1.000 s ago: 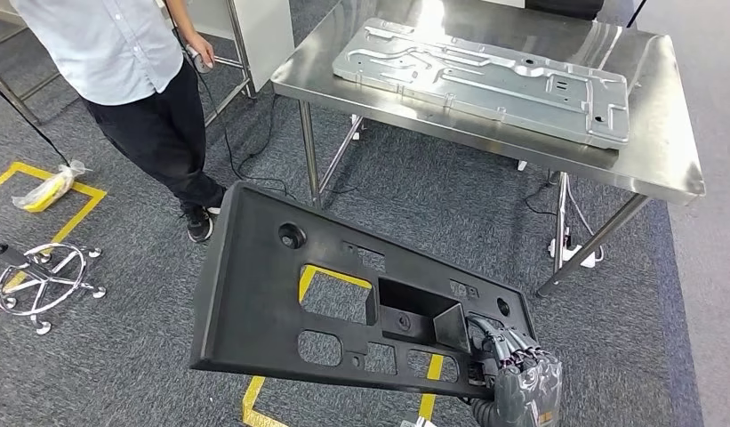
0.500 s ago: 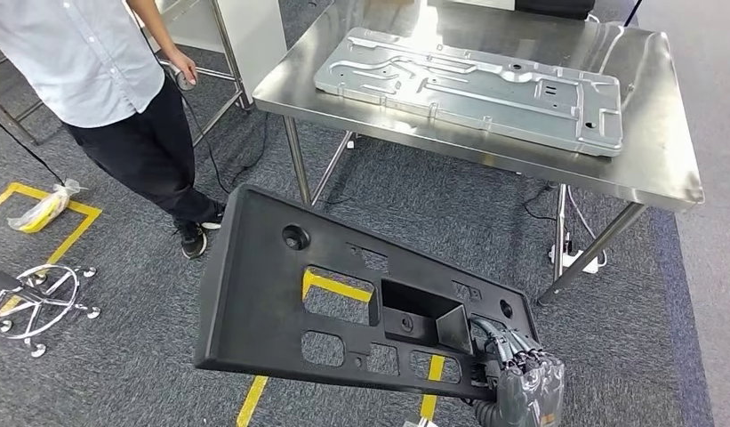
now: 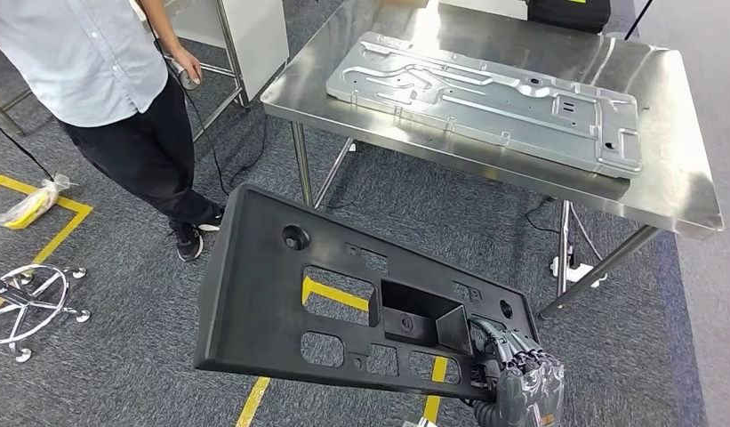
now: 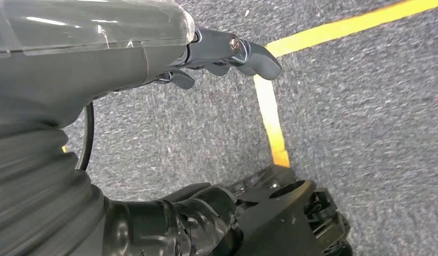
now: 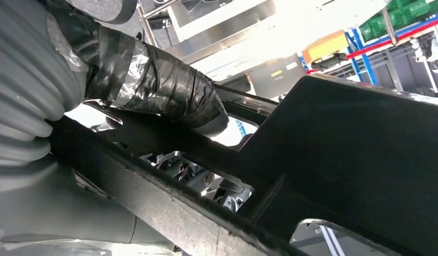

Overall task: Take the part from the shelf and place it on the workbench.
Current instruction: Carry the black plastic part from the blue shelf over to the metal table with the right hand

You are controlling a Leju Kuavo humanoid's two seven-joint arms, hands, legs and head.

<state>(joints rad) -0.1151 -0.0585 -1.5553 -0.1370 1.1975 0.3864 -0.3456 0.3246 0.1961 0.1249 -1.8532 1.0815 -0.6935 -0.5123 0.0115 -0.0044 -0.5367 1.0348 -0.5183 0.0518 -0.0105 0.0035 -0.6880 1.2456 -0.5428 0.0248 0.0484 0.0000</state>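
Head view. Item: black part, a long flat moulded panel with several cut-outs, carried low and tilted above grey carpet, near centre. Right hand gripped its near right edge, fingers hooked through a cut-out; the panel's left end hung free. Workbench: steel table, far centre to right, well apart from the part. A silver stamped metal plate lay across most of its top; bare steel showed along the near edge and at the right end. A person in a light shirt and dark trousers stood far left, near the bench's left corner. A chair base on castors sat at near left. Yellow floor tape was visible through the part's openings.

Left wrist view. Left hand hung over carpet and yellow tape, holding nothing, fingers together and slightly curled.

Right wrist view. Right hand's taped thumb pressed over a bar of the part, fingers wrapped beneath; grip looked firm.

Step judged: carrying, part off the shelf, not yet at the bench. Next move would call for closing on the bench and lifting the panel above its near edge, then setting it down, probably over or beside the plate. Room: open carpet ahead; the free left end swings toward the person and the bench leg, so that side wants care.
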